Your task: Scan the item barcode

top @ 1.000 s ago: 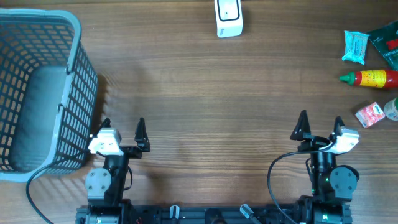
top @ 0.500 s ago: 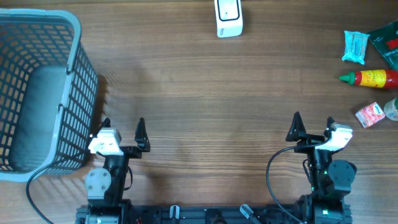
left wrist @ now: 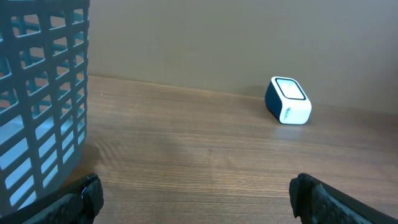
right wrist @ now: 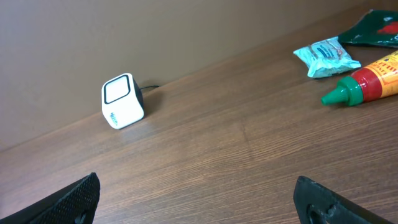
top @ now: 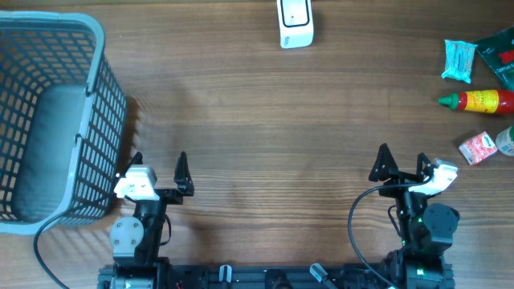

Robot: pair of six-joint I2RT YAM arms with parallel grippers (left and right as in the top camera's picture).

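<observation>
The left end effector (top: 158, 162) and right end effector (top: 403, 157) are held spread and empty at the bottom of the wooden bench (top: 265, 120), while the white box-shaped barcode scanner (top: 295, 22) is placed top centre and the green-capped red sauce bottle (top: 480, 100) at the right edge.

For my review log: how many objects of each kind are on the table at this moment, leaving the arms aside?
Grey basket: 1
Scanner: 1
Sauce bottle: 1
Packets: 2, teal packet, green packet
Small pink carton: 1
Unclear item cut off at the right edge: 1
Total: 7
</observation>
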